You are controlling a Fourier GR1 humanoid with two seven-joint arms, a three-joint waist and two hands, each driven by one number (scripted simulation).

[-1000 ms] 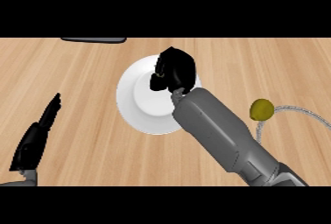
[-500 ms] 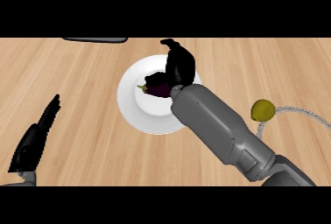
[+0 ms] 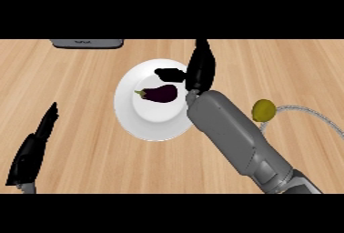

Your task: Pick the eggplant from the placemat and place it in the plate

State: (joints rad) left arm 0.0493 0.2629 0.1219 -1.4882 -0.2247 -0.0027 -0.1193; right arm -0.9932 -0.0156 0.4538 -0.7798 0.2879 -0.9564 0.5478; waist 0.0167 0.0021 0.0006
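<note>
While the left hand (image 3: 35,148) rests at the near left of the wooden counter (image 3: 80,113), its fingers straight and pointing away, holding nothing, a dark grey object (image 3: 87,43) lies at the far edge, only partly in view. Right of these sits the white plate (image 3: 131,123), and the eggplant (image 3: 160,93) lies on its raised middle, stem end toward the left (dark purple, on its side). The right hand's black thumb reaches over the plate just beyond the eggplant. Just right of the eggplant, the right hand (image 3: 200,68) stands over the plate's far right rim, fingers straight and close together, pointing away, clear of the eggplant and holding nothing. Its grey forearm (image 3: 232,132) slants across the plate's right side toward the near right. Farther right, a yellow-olive object (image 3: 263,109) sits at the edge of a grey placemat (image 3: 309,113), which shows only in part behind the forearm.
</note>
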